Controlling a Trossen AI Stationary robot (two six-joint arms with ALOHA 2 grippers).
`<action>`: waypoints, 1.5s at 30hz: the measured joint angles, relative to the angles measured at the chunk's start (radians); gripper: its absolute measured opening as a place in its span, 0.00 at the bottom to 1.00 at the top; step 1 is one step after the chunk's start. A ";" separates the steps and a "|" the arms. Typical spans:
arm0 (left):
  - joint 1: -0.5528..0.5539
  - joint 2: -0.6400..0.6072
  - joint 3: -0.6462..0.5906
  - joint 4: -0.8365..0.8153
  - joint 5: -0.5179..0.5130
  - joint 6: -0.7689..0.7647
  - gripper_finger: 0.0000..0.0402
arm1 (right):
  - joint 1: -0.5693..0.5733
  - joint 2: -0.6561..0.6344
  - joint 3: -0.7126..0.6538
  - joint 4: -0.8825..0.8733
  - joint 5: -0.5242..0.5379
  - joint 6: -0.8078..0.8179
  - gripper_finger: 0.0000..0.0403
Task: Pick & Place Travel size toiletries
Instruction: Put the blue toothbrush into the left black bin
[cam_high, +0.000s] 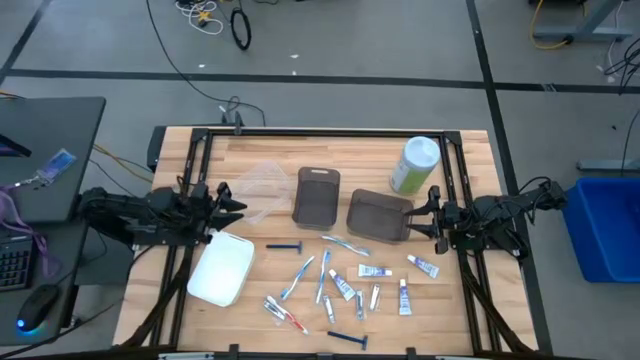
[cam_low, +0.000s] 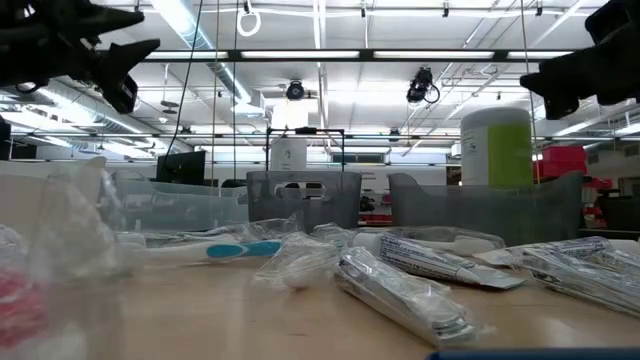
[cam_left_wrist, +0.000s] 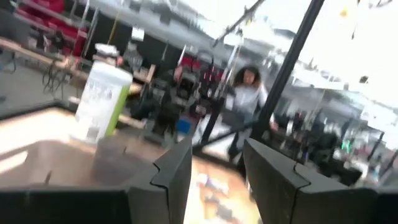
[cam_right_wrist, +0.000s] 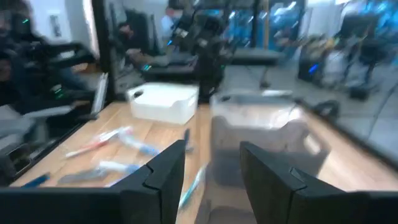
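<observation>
Here, left gripper (cam_high: 238, 199) at the table's (cam_high: 260, 140) left edge, raised off the wood, fingers apart with nothing between them; right gripper (cam_high: 425, 212) at the right edge, likewise spread and empty, just beside the nearer dark bin (cam_high: 379, 214). Travel size toiletries (cam_high: 340, 285) loose on the front-centre of the table, between the two arms and well apart from both: a toothbrush (cam_high: 347, 244), a dark blue razor (cam_high: 284, 246), small tubes (cam_high: 374, 271), red packets (cam_high: 287, 318), several touching or crossing. Probable hazards, judged from this layout: two items pinched at once where the pieces overlap; a flat, film-wrapped piece sliding out of the fingers or skating across the wood instead of lifting; the nearer dark bin nudged by the right gripper on its way down, given how close the two stand; the tall green canister (cam_high: 415, 165) behind that bin tipped by a wide swing of the right arm. Containers, outward from the arms: a clear tray (cam_high: 262, 185) just ahead of the left gripper, apparently empty; a second dark bin (cam_high: 317, 195) beside it, no item visible inside; the nearer dark bin, also showing nothing inside; a white tub (cam_high: 222, 268) near the left front, contents not discernible. No toiletry yet in any container.
</observation>
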 joint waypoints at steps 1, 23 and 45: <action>0.000 0.013 0.000 0.037 -0.005 0.000 0.38 | -0.001 0.000 0.000 0.047 0.040 -0.026 0.41; -0.040 0.817 0.517 -0.014 -0.013 0.228 0.38 | -0.073 0.588 0.202 0.595 -0.066 -0.196 0.44; -0.244 1.477 0.712 -0.143 0.043 -0.141 0.38 | 0.013 1.357 0.512 0.384 -0.453 0.011 0.44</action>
